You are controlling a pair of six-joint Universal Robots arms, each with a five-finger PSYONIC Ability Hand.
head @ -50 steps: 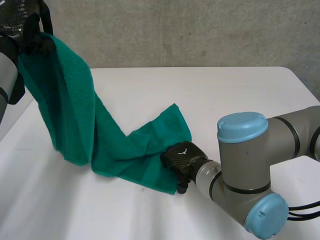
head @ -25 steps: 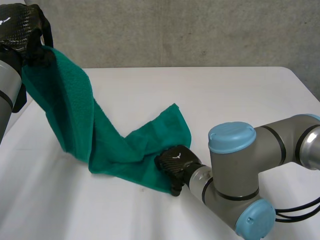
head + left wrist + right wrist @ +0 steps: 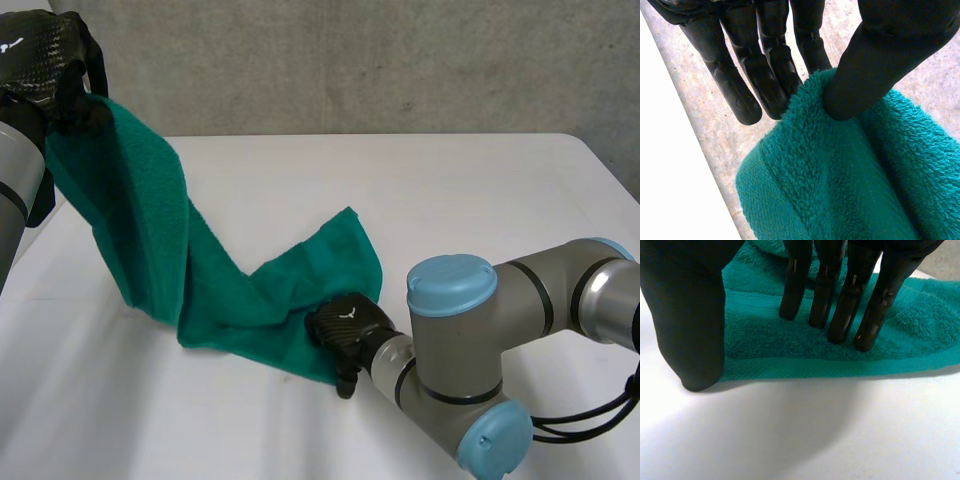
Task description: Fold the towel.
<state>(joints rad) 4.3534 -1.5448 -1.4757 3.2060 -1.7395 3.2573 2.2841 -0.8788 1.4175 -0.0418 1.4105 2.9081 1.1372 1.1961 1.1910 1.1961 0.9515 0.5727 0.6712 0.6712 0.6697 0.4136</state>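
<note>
Toward the front edge of the table (image 3: pixel 450 200) (image 3: pixel 815 435): near end of the green towel (image 3: pixel 270 300) (image 3: pixel 790 347) (image 3: pixel 840 175) laid flat under the right hand (image 3: pixel 345 328) (image 3: pixel 690 315), with straight, uncurled fingers (image 3: pixel 840 315) set on the pile and the thumb tip on bare table just beside the hem, gripping nothing. Runs up from there as a twisted band toward the far left corner, only its upper end clear of the table. Pinched at the top corner by the raised left hand (image 3: pixel 45 60) (image 3: pixel 875 60), thumb pressed into the cloth against straight fingers (image 3: pixel 765 75).
</note>
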